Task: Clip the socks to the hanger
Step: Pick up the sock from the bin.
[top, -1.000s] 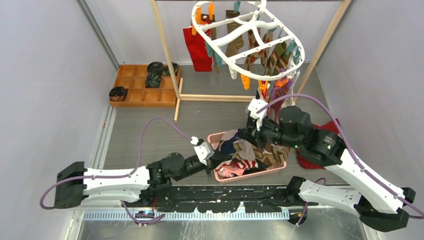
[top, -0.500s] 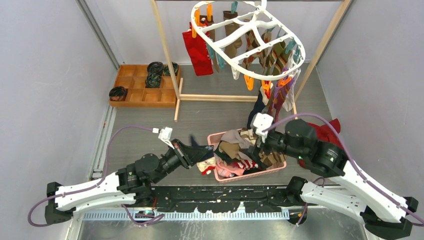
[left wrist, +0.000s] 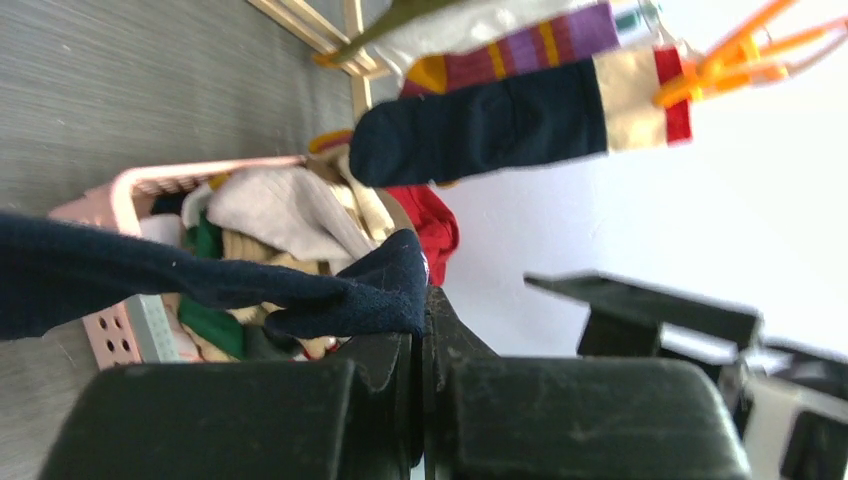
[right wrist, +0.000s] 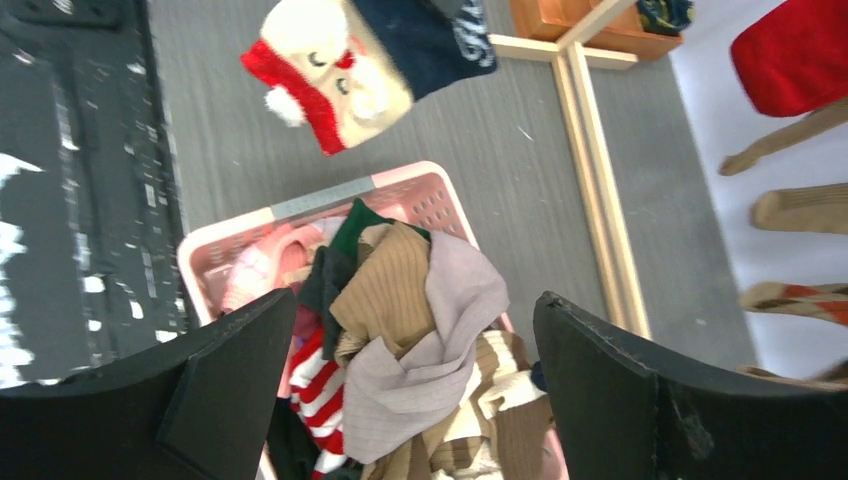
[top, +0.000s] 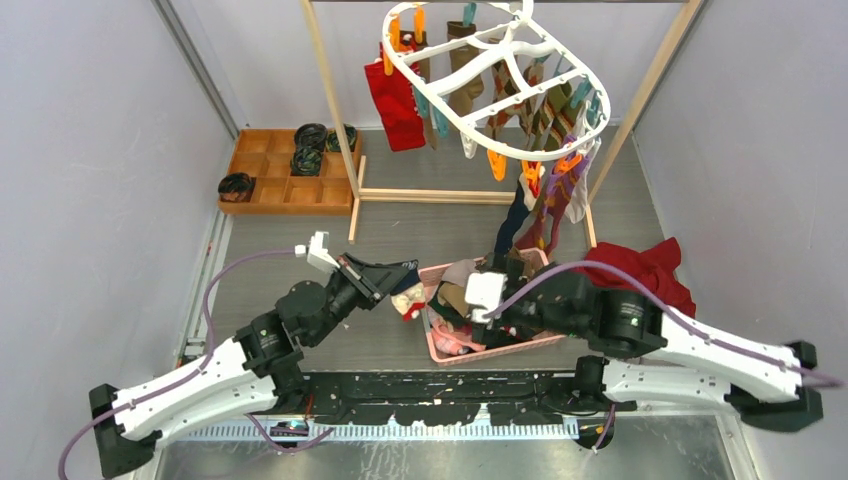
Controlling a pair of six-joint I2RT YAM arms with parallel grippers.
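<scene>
Top view: the left gripper clamps a navy sock beside the pink basket; the hanger hangs above the table's far edge.
Left wrist: fingers pinched on navy fabric.
Right wrist: the right gripper is spread wide above the basket's socks.

You're looking at a hanger of smooth white plastic with a slight gloss, hung on a rack of bare pale wood. The basket is pink plastic, perforated and matt. The socks you can see are soft knit cloth: the navy sock is patterned and fuzzy, the tan sock ribbed (the ribs show clearly in the right wrist view). The table is grey, matt and finely grained. The right gripper's fingers look like black matt plastic, lightly scuffed.
</scene>
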